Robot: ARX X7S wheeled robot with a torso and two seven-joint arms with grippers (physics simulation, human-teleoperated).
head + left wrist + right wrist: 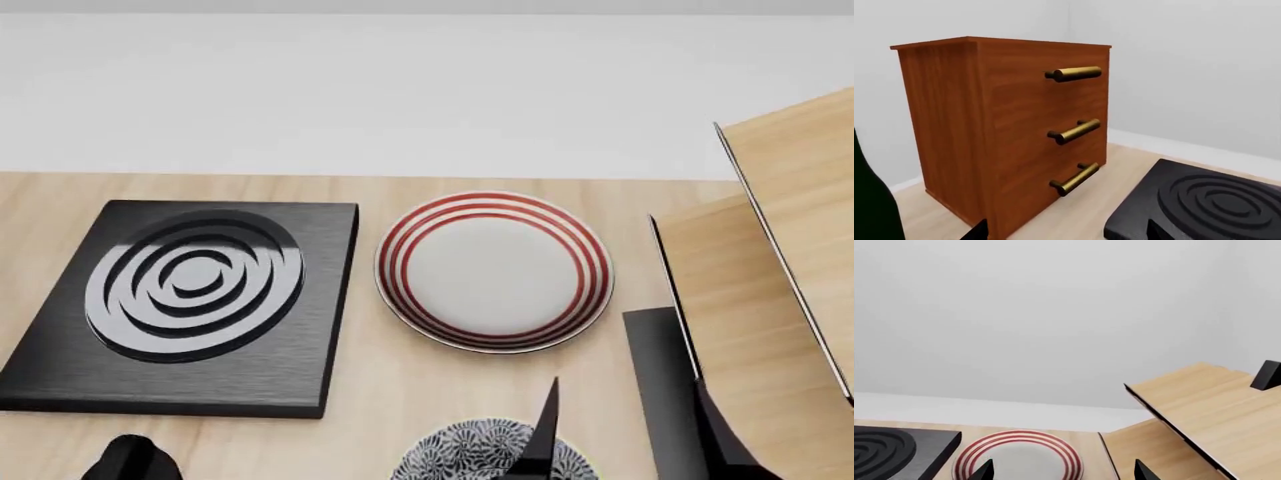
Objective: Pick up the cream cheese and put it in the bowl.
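Observation:
The cream cheese is not in any view. Only the top of the black-and-white patterned bowl (pixel 483 452) shows, at the near edge of the head view. My right gripper (pixel 630 442) is open and empty, just right of the bowl. One of its fingers (pixel 545 436) stands over the bowl's rim. In the right wrist view this gripper (pixel 1062 472) has its jaws wide apart, facing the plate. My left gripper (pixel 1066 232) is open and empty. It faces the floor between a cabinet and the stove plate. In the head view it shows only as a dark tip (pixel 128 462).
A black stove plate with raised rings (pixel 187 300) lies at the left. A white plate with red rings (pixel 494 272) lies at the middle. A tilted wooden rack (pixel 767 300) stands at the right. A brown three-drawer cabinet with brass handles (pixel 1014 130) stands beside the stove plate (pixel 1207 205).

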